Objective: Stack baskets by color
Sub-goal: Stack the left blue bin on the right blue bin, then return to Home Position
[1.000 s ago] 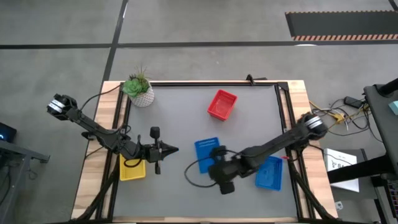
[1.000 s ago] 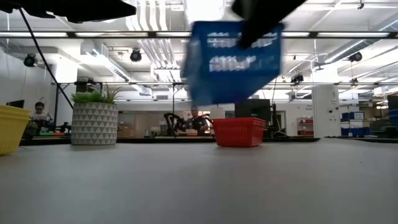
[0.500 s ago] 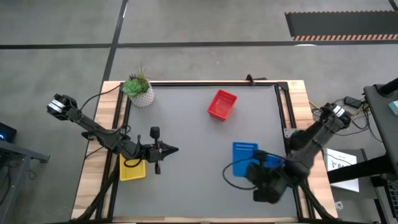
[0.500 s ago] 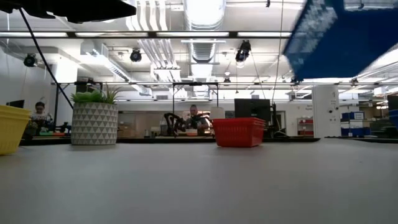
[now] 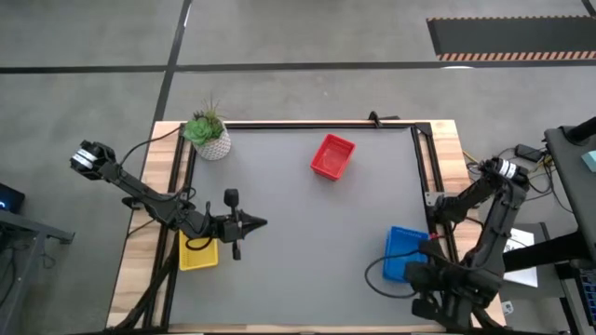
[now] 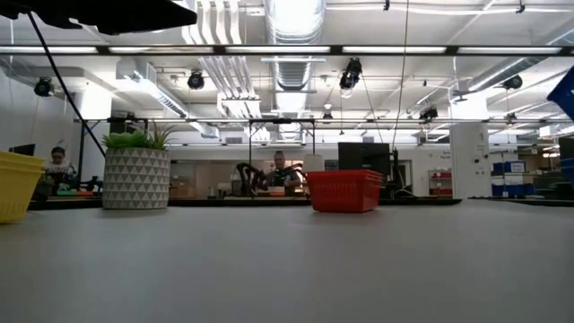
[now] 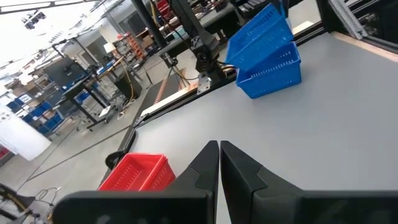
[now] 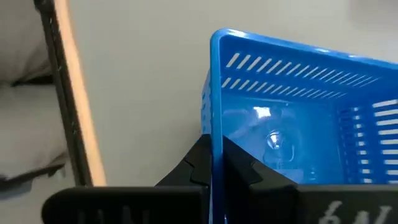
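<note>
My right gripper (image 8: 213, 147) is shut on a blue basket (image 5: 405, 249) at the table's near right corner. In the left wrist view this basket (image 7: 260, 30) hangs tilted over a second blue basket (image 7: 273, 78), which rests on the table. A red basket (image 5: 332, 155) stands on the far middle of the table. At the near left a yellow basket (image 5: 197, 253) sits under my left arm. My left gripper (image 5: 259, 223) is shut, touches nothing, and points level toward the table's right edge. My right gripper pinches one wall of the blue basket at its rim (image 8: 216, 124), one finger inside and one outside. The fingers come from above, slanting down. The basket is lifted and tilted over the second blue basket; I cannot tell whether the two touch.
A white potted plant (image 5: 209, 136) stands at the far left corner. A black frame rail (image 5: 430, 167) runs along the table's right edge, close to the blue baskets. The grey table top (image 5: 307, 270) between the arms is free room.
My right gripper has swung from the table's middle toward its near right corner, rolling as it went. The blue basket went with it, lifted clear and turned about, and now hangs over the second blue basket.
</note>
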